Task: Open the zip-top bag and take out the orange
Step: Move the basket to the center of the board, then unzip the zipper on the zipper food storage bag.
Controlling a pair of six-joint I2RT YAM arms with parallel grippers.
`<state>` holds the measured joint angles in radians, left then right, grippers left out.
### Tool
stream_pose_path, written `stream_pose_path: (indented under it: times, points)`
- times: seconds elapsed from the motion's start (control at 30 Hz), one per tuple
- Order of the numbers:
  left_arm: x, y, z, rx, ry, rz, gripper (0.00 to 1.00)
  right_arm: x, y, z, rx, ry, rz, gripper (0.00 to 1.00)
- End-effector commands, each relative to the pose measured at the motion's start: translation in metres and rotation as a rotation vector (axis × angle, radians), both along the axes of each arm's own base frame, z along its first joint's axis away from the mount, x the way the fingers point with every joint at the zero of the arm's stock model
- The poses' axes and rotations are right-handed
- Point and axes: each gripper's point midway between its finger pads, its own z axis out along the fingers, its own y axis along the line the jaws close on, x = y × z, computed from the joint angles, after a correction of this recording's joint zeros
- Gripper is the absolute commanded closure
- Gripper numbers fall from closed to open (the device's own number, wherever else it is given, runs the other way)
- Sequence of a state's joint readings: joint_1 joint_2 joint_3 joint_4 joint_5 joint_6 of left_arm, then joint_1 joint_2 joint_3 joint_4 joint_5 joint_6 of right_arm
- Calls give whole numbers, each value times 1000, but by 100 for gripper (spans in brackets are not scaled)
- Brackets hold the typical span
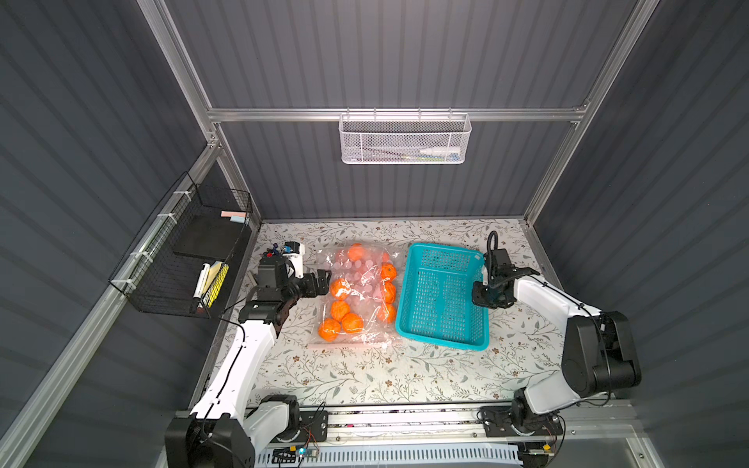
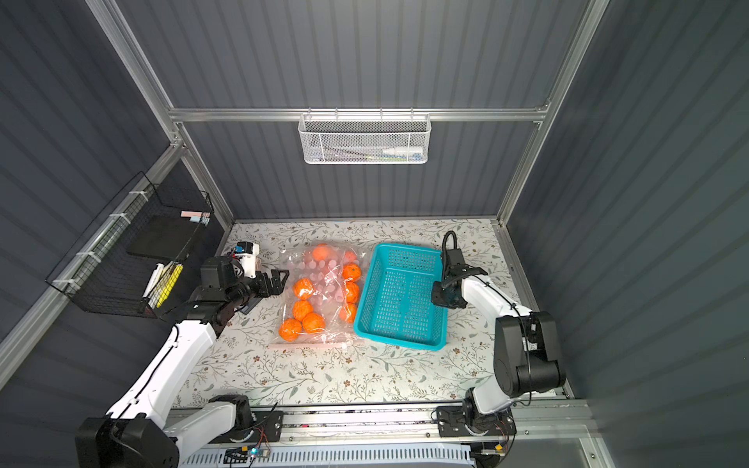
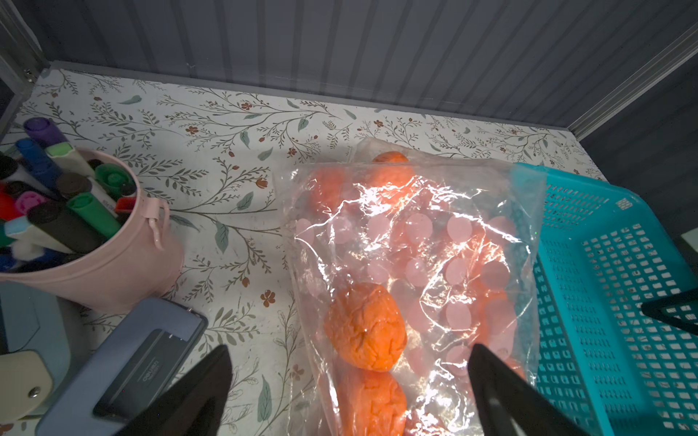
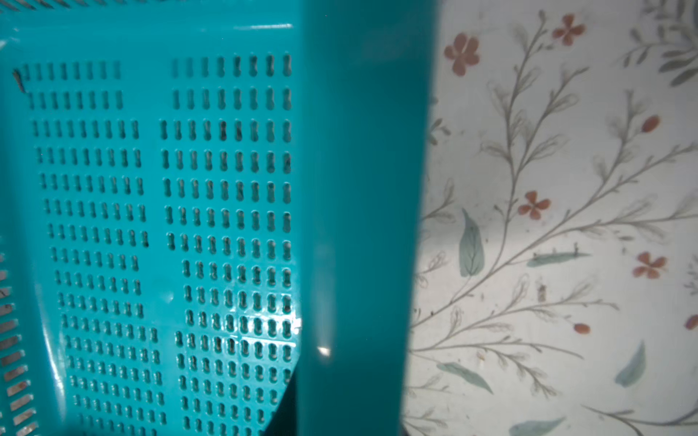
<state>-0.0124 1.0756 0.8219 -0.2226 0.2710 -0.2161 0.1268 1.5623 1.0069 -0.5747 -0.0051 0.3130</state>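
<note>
Look at both top views first: the zip-top bag point(image 1: 364, 279) lies flat mid-table on the floral tablecloth point(image 1: 364, 377), with its pale zip strip point(image 2: 308, 345) along the bag's 6 o'clock edge. The oranges point(image 1: 340, 288) are all inside it. The teal basket point(image 1: 441, 340) sits just beside the bag at 3 o'clock.

Your left gripper point(image 1: 324, 282) hovers at the bag's 9 o'clock side. Only the left wrist view shows its two black fingers point(image 3: 204, 381) spread wide apart, gripping nothing, with a crinkled, rough-skinned orange point(image 3: 364, 326) between them under glossy, creased film printed with pale pink dots. That view also gives you a pink cup of markers point(image 3: 113, 264) and a grey-blue hole punch point(image 3: 124, 362); the punch carries a short embossed word too small to read.

Your right gripper point(image 1: 483, 299) is at the basket's 3 o'clock rim. The right wrist view shows only that smooth plastic rim point(image 4: 362, 188) close up, the slotted floor and the cloth. You cannot tell from it whether the claw is clamped on the rim or just astride it
</note>
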Motion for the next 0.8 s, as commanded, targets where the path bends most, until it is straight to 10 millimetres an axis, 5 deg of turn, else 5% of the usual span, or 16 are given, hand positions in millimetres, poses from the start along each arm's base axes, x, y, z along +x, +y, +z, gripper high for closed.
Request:
stream_pose_path:
  times: [0.0, 0.13, 0.27, 0.37, 0.47, 0.6, 0.77]
  points:
    - [-6, -1, 1, 24, -7, -13, 1, 16, -29, 5, -107, -25, -10, 85]
    - [-4, -1, 2, 34, 3, -20, 2, 31, -41, 11, -95, -20, -26, 82]
    - [-8, 3, 1, 58, 7, -6, 2, 39, -30, 36, -34, -106, 4, 42]
    - [-12, 6, 2, 66, -2, 8, 2, 35, -17, 75, 14, -233, 31, 34]
    - [-16, 9, 5, 73, -20, 26, 2, 18, 24, 130, 150, -412, 147, 34]
    - [-19, 12, 11, 80, -46, 40, 3, -39, 108, 186, 488, -524, 380, 38]
    - [-18, 11, 13, 70, -58, 36, 3, -103, 184, 166, 690, -358, 460, 51]
